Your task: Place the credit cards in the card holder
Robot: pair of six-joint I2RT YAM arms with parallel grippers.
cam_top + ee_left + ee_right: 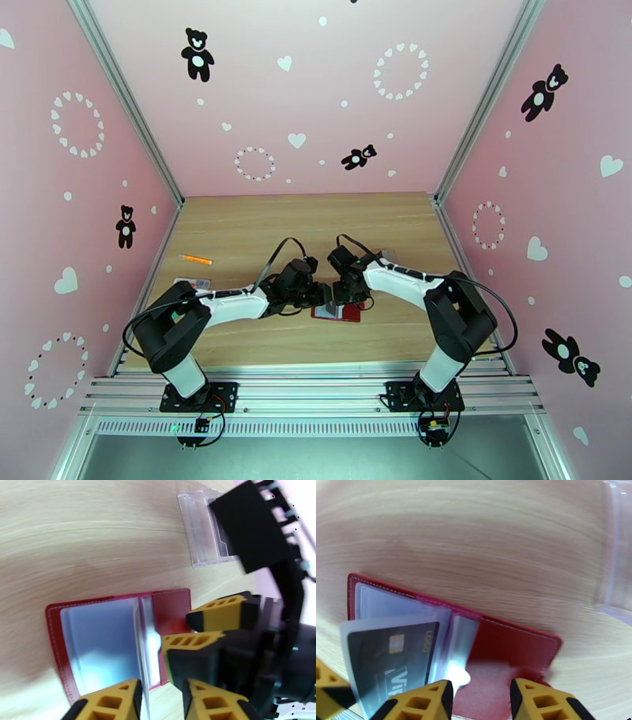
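The dark-red card holder (pixel 341 313) lies open on the table between both arms. In the left wrist view the card holder (pixel 173 606) shows grey sleeves, and one sleeve leaf (pixel 145 645) stands up between the parted fingers of my left gripper (pixel 160 689). In the right wrist view a dark credit card (pixel 387 653) with a gold chip sits inside a raised sleeve over the holder's left half. My right gripper (pixel 480 689) hovers open over the bare red cover (pixel 505 645), with nothing between its fingers. Its yellow fingers (pixel 221 612) reach in from the right.
A clear plastic case (pixel 205 539) lies on the wood just beyond the holder, and its edge (pixel 616 559) is to my right. An orange pen (pixel 195 259) and a white-and-red strip (pixel 193 282) lie at the table's left side.
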